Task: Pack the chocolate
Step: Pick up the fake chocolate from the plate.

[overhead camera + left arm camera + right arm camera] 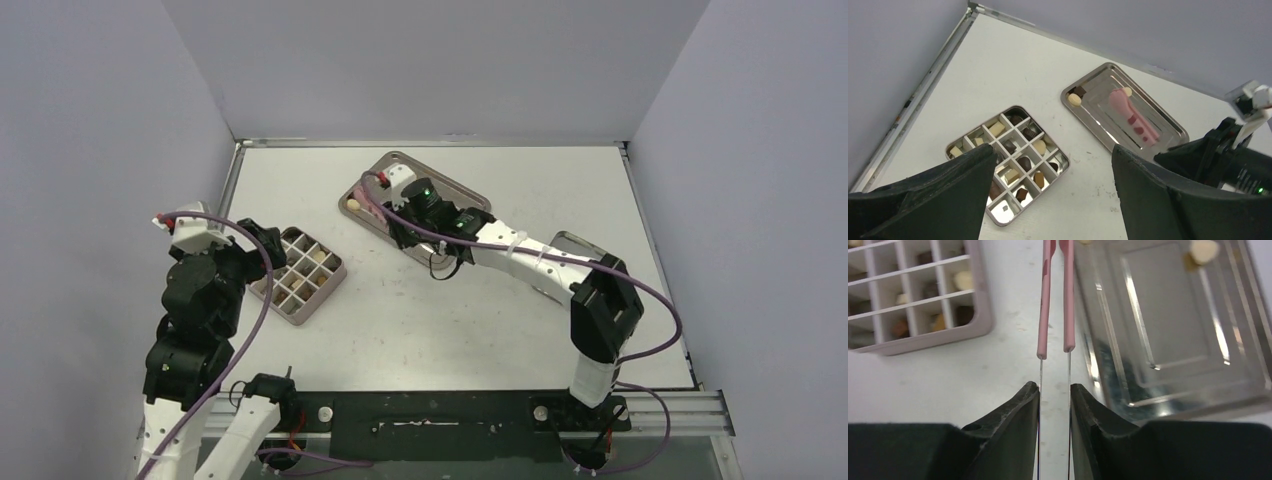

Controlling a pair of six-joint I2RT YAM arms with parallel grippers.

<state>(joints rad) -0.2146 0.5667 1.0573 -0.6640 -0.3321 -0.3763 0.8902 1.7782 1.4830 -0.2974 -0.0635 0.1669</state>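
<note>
Several chocolate pieces [1024, 163], dark, brown and cream, lie in the cells of a divided box [299, 276]. Loose chocolate sits on the steel tray [1168, 131]: a cream piece [1074, 100], a dark one [1080, 91], and a cream one [1127, 92] at the tips of the pink tongs [1130, 113]. My right gripper [1054, 387] is shut on the tongs' two thin metal arms; the pink sleeves [1045, 300] reach ahead between box and tray, and their tips are cut off in the right wrist view. My left gripper [1054, 150] hangs open above the box's left side, holding nothing.
The box [923, 335] lies left of the tray [1168, 340], a strip of white table between them. A second metal tray [575, 243] lies partly under the right arm. Grey walls enclose the table on three sides.
</note>
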